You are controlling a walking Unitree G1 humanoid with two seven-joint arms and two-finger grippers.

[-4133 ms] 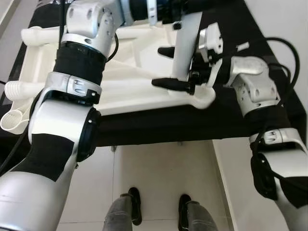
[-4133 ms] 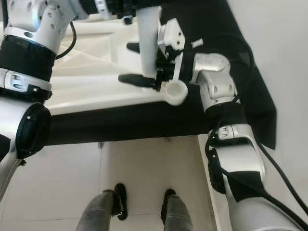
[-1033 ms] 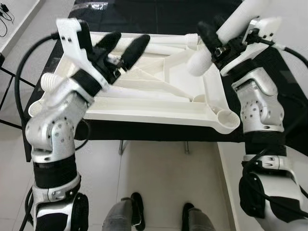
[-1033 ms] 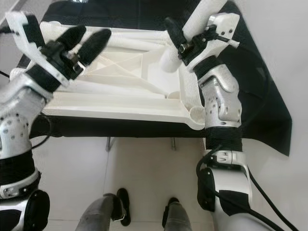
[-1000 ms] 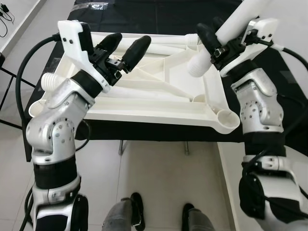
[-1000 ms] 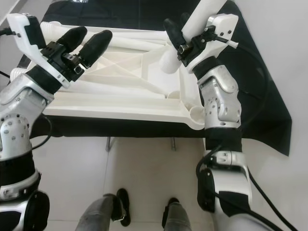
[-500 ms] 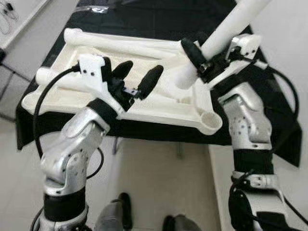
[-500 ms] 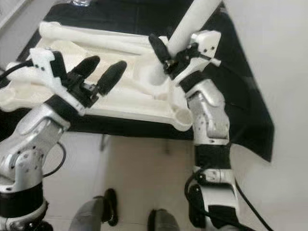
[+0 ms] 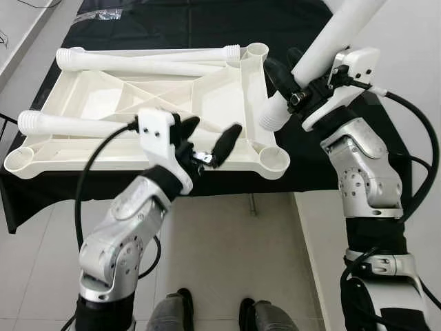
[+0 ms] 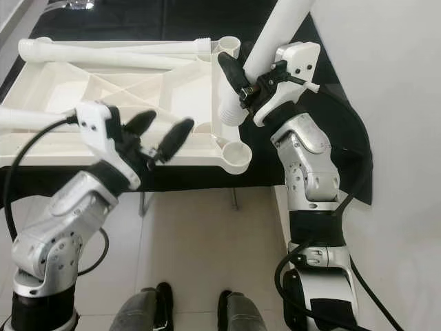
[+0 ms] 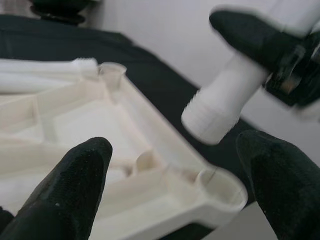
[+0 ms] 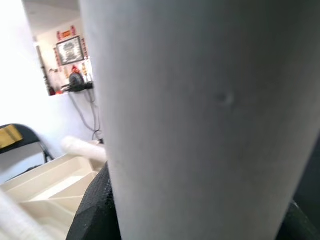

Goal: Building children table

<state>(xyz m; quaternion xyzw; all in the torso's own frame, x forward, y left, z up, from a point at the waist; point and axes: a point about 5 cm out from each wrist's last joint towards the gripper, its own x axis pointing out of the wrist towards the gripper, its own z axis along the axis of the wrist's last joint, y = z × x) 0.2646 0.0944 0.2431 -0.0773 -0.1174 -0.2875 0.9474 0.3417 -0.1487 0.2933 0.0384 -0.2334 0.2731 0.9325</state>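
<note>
— Tabletop point(image 9: 103, 103) lies upside down on the black bench; which socket takes the leg point(image 9: 324, 58) the right gripper point(image 9: 293, 83) clamps?
— Near-right corner socket point(image 9: 274, 161), probably: stand it upright, threads down, then twist. Left gripper point(image 9: 207, 141) hovers, jaws wide, empty

Showing white against black: a white ribbed tabletop point(image 9: 103, 103) and white legs point(image 9: 148, 58) lying on a black cloth point(image 9: 207, 21), a white leg point(image 9: 324, 52) sitting between black fingers point(image 9: 279, 72), silver arms point(image 9: 120, 241) over pale floor tiles point(image 9: 241, 241).

Black cloth point(image 9: 207, 24) under everything, pale tiled floor point(image 9: 227, 262), framed picture point(image 12: 67, 50) on far wall.
</note>
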